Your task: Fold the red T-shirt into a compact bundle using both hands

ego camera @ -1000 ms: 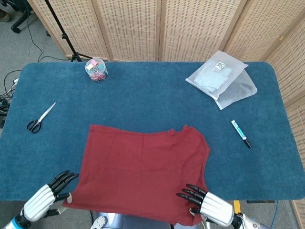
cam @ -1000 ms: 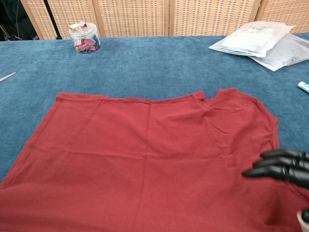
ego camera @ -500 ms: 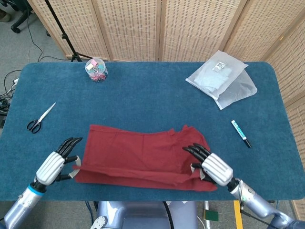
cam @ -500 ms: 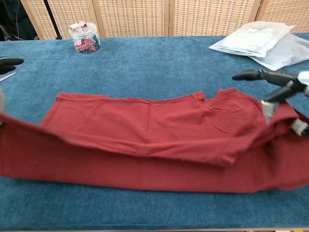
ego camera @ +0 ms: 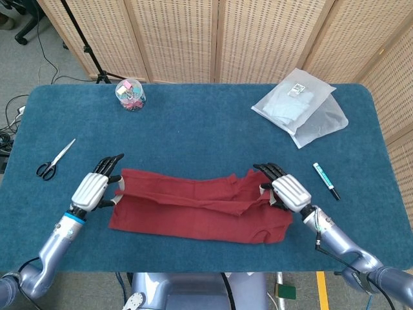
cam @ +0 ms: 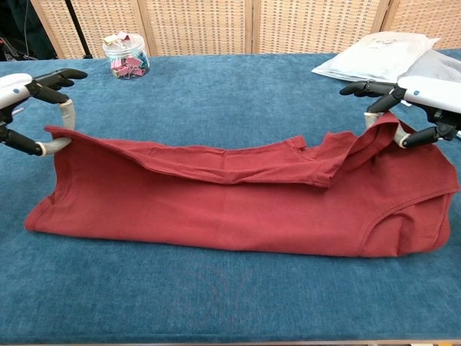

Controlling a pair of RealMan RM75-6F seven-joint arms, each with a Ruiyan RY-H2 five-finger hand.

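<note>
The red T-shirt (ego camera: 197,210) (cam: 230,205) lies folded in half lengthwise on the blue table, a long band across the near middle. My left hand (ego camera: 95,188) (cam: 32,108) pinches the shirt's lifted hem corner at the left end. At the right end, my right hand (ego camera: 284,190) (cam: 414,108) pinches the other lifted corner. The carried edge sags between the two hands, just short of the far edge of the shirt.
Scissors (ego camera: 54,160) lie at the left of the table (ego camera: 206,129). A jar of clips (ego camera: 130,94) (cam: 126,56) stands at the back left. Plastic bags (ego camera: 300,106) (cam: 389,61) sit at the back right, and a marker (ego camera: 326,180) lies right of my right hand.
Both hands have carried the near hem away from me, over the shirt toward its far edge. The shirt went from spread flat to folded in half.
</note>
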